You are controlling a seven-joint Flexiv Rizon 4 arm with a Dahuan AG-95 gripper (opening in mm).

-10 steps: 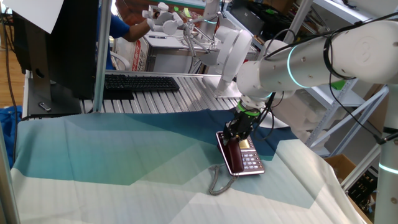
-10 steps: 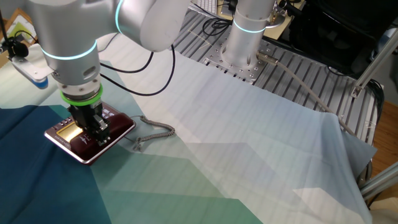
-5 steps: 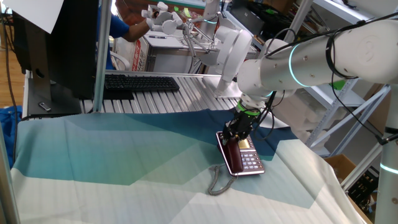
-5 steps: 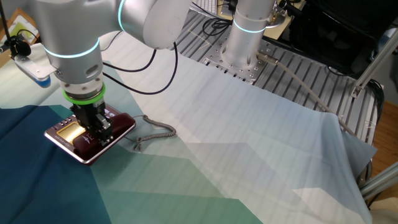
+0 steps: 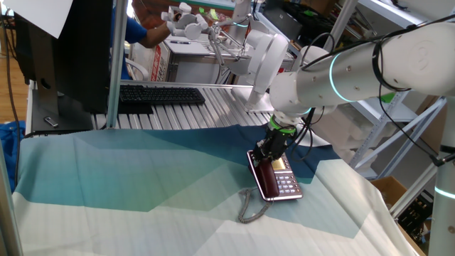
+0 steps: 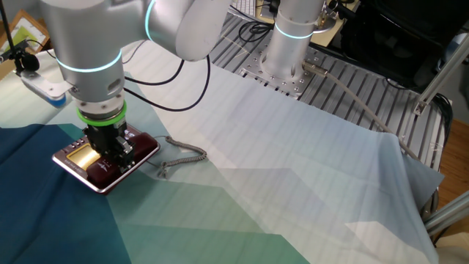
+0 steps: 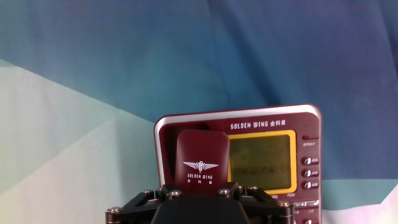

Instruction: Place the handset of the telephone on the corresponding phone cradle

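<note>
**Handset down on its cradle, gripper not yet let go**

From where I stand, the gripper [image 6: 110, 150] points straight down over the telephone [image 6: 80, 163], which lies flat on the blue-green cloth [image 6: 293, 191] toward the near left of the table in the other fixed view. The handset [image 7: 200, 160] lies along the left side of the base, lined up beside the yellowish display [image 7: 260, 162]; from the hand view it looks seated in its cradle. The fingers appear clamped on the handset's sides, though the gripper body hides the contact itself, so I judge this rather than see it.

Over the last second little has shifted: the hand has kept its place above the phone, the arm's upper casing has edged slightly in the fixed views, and the jaws have not widened. The grey coiled cord [image 5: 249, 205] trails loose on the cloth beside the base.

To my eye the placing is nearly done; what remains is to open up and lift clear without dragging the handset off.
</note>
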